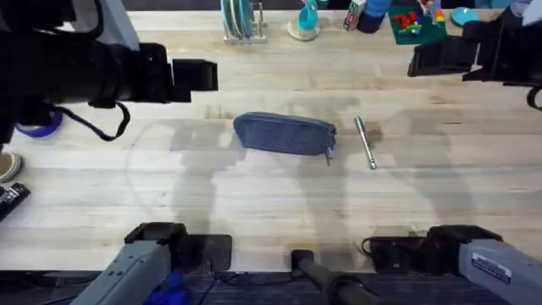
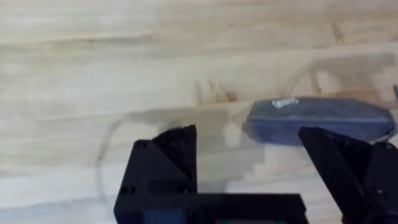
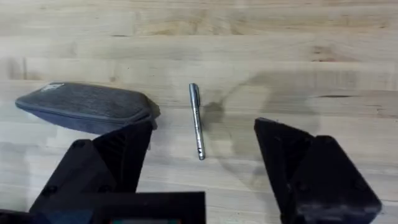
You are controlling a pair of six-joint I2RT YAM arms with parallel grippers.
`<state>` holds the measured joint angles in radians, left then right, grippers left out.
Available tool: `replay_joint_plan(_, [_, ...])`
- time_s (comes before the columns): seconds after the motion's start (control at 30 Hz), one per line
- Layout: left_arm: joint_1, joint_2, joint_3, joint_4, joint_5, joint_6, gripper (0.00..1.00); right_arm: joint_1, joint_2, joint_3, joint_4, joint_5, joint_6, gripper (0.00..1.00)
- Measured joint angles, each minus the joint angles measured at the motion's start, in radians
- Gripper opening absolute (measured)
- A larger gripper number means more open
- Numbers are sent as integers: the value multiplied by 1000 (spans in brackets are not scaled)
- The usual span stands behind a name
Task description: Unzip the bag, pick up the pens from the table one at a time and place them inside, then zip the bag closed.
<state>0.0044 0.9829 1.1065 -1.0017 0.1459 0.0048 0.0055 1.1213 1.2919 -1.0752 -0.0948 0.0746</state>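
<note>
Overhead, the bag [image 1: 284,133] lies zipped at the tabletop's [image 1: 254,203] middle with one pen [image 1: 365,142] just beside its zipper-pull end, while both grippers, left [image 2: 249,165] and right [image 3: 202,165], hover empty with jaws spread, apparently poised to begin unzipping.

Along the far edge of the worktop [image 1: 254,195] stands a wire rack of plates [image 1: 240,21], with a teal figure on a round base [image 1: 305,24] beside it. Farther right sit a green board with small coloured pieces [image 1: 415,24] and a blue dish [image 1: 464,15]. A roll of blue tape [image 1: 38,125] lies at the left edge.
</note>
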Motion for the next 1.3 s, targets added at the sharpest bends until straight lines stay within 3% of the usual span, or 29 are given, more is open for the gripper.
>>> replay_joint_plan(0.6, [0, 0, 0, -97, 0, 1, 993, 0, 0, 0, -3, 0, 0, 995])
replay_joint_plan(0.83, [0, 0, 0, -87, 17, 17, 993, 0, 0, 0, -3, 0, 0, 996])
replay_joint_plan(0.97, [0, 0, 0, -87, 47, 91, 993, 0, 0, 0, -3, 0, 0, 996])
replay_joint_plan(1.3, [0, 0, 0, -124, 219, 464, 992, 0, 0, 0, -3, 0, 0, 996])
